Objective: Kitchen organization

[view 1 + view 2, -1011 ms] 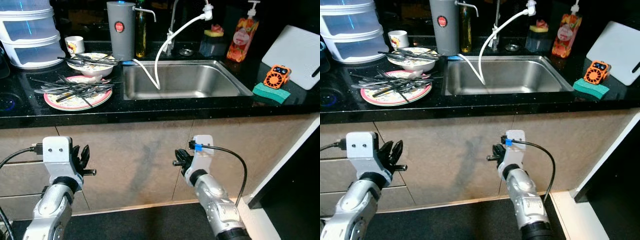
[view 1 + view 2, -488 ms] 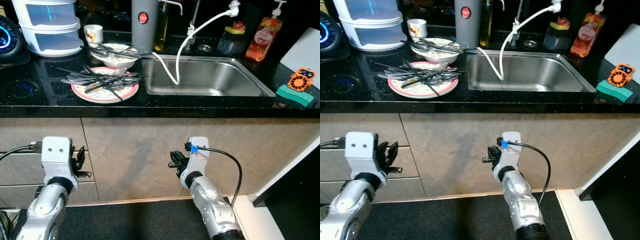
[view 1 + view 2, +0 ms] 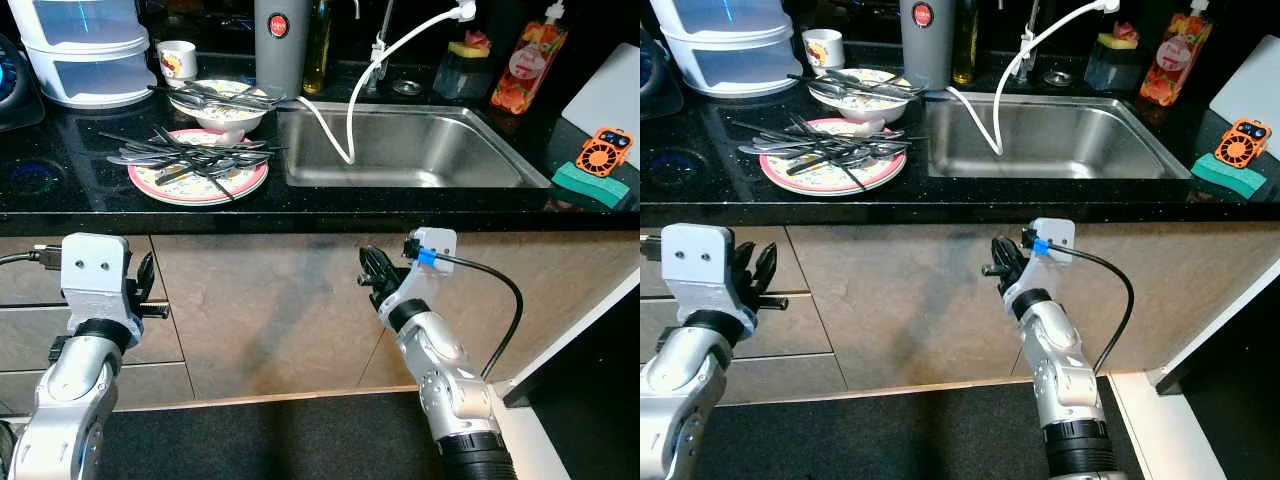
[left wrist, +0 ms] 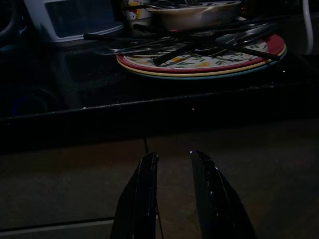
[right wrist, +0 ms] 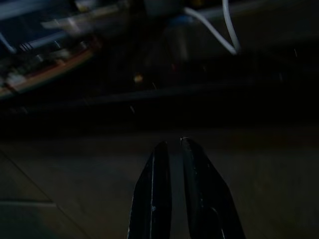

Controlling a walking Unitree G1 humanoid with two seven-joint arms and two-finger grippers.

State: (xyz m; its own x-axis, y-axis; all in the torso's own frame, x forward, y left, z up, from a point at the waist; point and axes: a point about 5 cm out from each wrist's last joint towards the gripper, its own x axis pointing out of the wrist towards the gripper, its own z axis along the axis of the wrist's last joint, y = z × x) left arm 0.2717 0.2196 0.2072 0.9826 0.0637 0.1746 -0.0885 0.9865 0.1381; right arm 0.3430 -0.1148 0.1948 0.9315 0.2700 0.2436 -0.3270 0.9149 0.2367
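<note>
A red-rimmed plate heaped with several dark forks and spoons lies on the black countertop, left of the steel sink. Behind it a bowl holds more cutlery. My left gripper hangs below the counter edge in front of the drawers, its fingers slightly apart and holding nothing. My right gripper is raised against the cabinet front under the sink, its fingers close together and holding nothing.
A white stacked container, a mug and a grey dispenser stand at the back. A white hose droops into the sink. At the right sit a soap bottle, green sponge and white board.
The camera has shifted. My right gripper has risen closer to the counter edge below the sink. The left gripper has come up a little.
</note>
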